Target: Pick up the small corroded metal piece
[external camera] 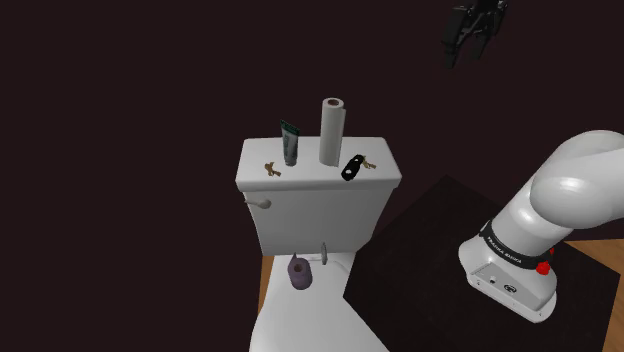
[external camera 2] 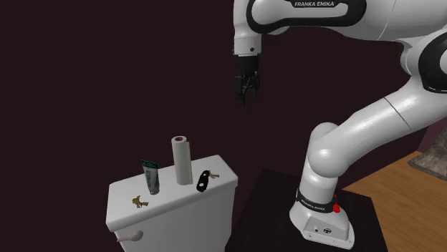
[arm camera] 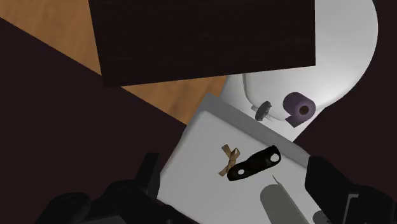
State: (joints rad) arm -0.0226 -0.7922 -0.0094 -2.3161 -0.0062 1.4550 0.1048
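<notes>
Tank lid (external camera: 312, 176) carries five things in a rough row. Shoulder view, left to right:
- small metal piece (external camera: 271, 169), lying flat near the left end
- tube (external camera: 291, 143), upright
- tall roll (external camera: 332, 130), upright, near the tube
- flat fob (external camera: 352, 167), lying near the right end
- second small metal piece, just right of the fob

Tube and roll sit toward the back edge — left metal piece and fob nearer the front. Flush lever (external camera: 260, 202) is on the tank front, below the left metal piece. Smaller roll (external camera: 299, 272) lies on the toilet lid (external camera: 300, 325) in front of the tank. Stand (external camera: 420, 255) is right of the toilet — gripper (external camera: 463, 48) high above, right of the tank.
</notes>
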